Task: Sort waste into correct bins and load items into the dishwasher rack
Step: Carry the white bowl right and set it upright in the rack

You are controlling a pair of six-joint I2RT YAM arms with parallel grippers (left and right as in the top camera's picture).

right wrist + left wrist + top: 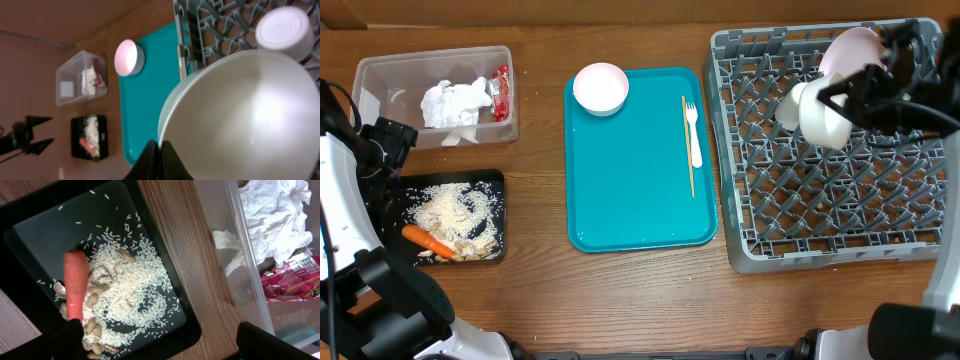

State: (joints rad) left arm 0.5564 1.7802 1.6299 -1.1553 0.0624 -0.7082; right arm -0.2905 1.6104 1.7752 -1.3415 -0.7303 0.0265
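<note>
The right hand [159, 159] is closed on the rim of a white dish [240, 120], one finger on each side of the edge; the dish fills most of the wrist view (bowl or plate, I cannot tell from so close) and hangs over the far part of the rack [820, 210]; whether it touches the pegs I cannot tell. Just beyond it a second dish [282, 27] sits among the pegs. Left of the rack lies the teal tray [630, 190]; a bowl [600, 88] stands at its far left corner, well apart from this hand; a fork [694, 135] and a wooden stick [686, 145] lie side by side along the edge nearest the rack.

The left hand [170, 347] is spread wide and holds nothing; it hangs above the black tray [40, 225] and the strip of worktop [540, 290] next to it. The carrot [76, 285] lies in the black tray right under one finger, against a heap of rice [130, 300] with some pale brown bits [95, 330]. The other finger is over the worktop beside the clear tub [235, 255]; inside, a napkin [280, 215] touches a red wrapper [292, 282].
</note>
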